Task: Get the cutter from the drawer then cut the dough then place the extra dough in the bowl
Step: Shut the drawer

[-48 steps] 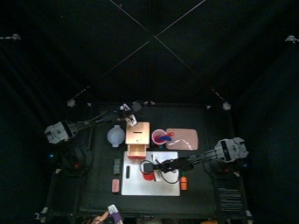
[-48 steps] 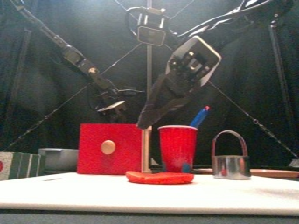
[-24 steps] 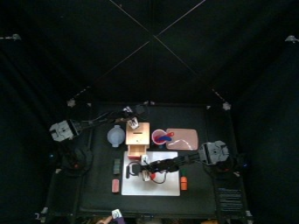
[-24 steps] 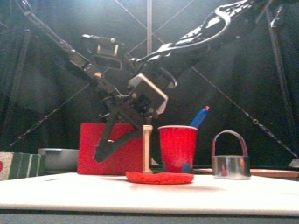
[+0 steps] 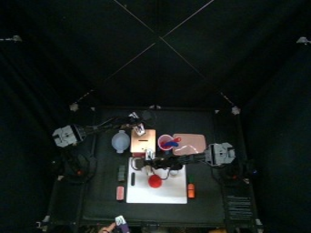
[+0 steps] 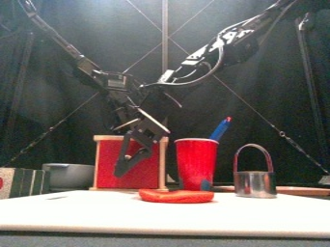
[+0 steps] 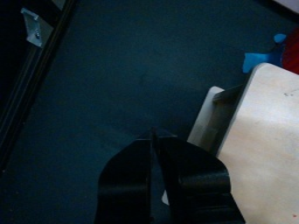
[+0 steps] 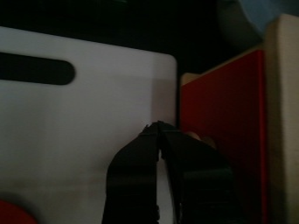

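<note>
Top view: In the lower middle of the frame we see the white cutting board (image 5: 170, 195). The red dough (image 5: 155, 181) lies on it. The metal cutter (image 5: 191, 190) stands near the board's upper right corner, already out of the wooden box (image 5: 142, 146) above. The bowl (image 5: 118, 141) sits left of the box. The right gripper (image 5: 151, 167) reaches to the box's front, and the left gripper (image 5: 136, 127) rests behind the box.

Front view: Only here do we see the cutter's wire handle arching above its ring, at the right of the frame. We judge the cutter light and stiff, best pinched at the handle's top. The dough looks flat and soft, and would likely sag or stick when lifted.

Left wrist view: The left jaws are pressed together, empty, over bare table beside the box.

Right wrist view: The right jaws are pressed together, pinching nothing, just beside the red drawer front (image 8: 228, 131). The cutter is out of sight.
</note>
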{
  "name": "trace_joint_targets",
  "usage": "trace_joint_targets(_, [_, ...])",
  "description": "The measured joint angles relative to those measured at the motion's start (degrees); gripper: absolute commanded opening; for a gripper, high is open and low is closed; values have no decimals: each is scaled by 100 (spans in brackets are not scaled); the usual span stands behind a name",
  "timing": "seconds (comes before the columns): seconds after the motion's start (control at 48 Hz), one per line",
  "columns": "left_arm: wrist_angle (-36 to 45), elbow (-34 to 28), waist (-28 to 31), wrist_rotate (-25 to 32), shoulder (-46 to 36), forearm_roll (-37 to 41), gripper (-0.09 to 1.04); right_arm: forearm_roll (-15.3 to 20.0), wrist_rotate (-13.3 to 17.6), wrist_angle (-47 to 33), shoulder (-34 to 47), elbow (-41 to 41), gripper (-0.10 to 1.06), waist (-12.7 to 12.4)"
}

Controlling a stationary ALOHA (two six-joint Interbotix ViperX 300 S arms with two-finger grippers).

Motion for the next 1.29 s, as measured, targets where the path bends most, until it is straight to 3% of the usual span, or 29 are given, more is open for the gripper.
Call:
trace_joint_targets(0.438, [-325, 0, 123, -18, 44, 44, 49, -193, 18, -35, 70, -114, 18, -343])
trace_joint_targets(0.833, [-334, 0, 158, -62, 44, 35, 50, -158, 18, 26, 53, -70, 18, -343])
trace_joint_targets(1.021, [-387, 9, 281, -88, -9, 18, 50, 114, 0, 246, -264, 62, 18, -70])
trace_joint_targets(1.292, [-809, 123, 554, -97, -448, -114, 50, 1055, 35, 606, -1503, 624, 18, 571])
